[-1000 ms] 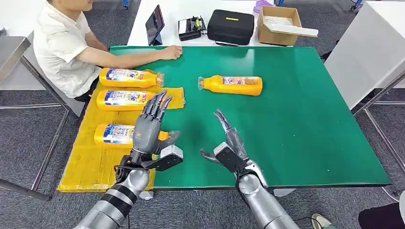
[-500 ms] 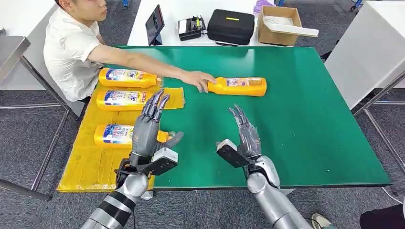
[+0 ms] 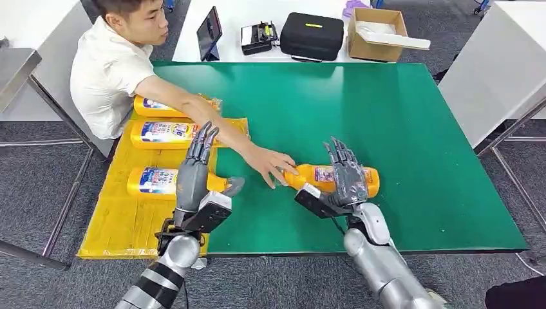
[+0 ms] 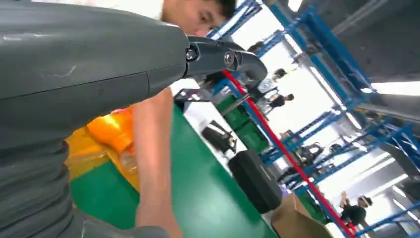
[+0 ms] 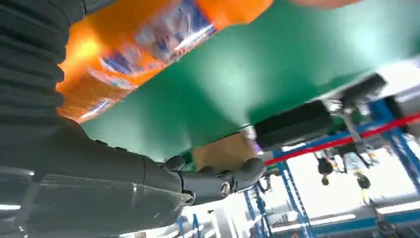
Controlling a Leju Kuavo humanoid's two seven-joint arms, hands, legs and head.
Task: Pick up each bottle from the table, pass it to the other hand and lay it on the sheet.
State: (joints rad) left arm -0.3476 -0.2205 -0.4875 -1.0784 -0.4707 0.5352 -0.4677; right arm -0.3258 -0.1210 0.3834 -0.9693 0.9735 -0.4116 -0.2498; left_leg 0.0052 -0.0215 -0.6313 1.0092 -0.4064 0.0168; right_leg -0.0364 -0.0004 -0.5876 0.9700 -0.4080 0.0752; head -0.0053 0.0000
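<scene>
We count 4 orange bottles (image 3: 331, 179), 1 yellow sheet (image 3: 122, 222), 1 green table (image 3: 399, 129), 1 person (image 3: 109, 71), 1 black case (image 3: 311, 35), 1 cardboard box (image 3: 376, 26) and 1 tablet (image 3: 208, 32).

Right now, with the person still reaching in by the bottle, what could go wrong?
1. The person's hand is on the neck end of the orange bottle while the right robot hand sits at it, fingers spread; closing now may catch the person's fingers.
2. The bottle lies on its side on the green table, so a partial grip might roll it away.
3. The left robot hand hovers beside the person's forearm; a handover move could strike it.
</scene>
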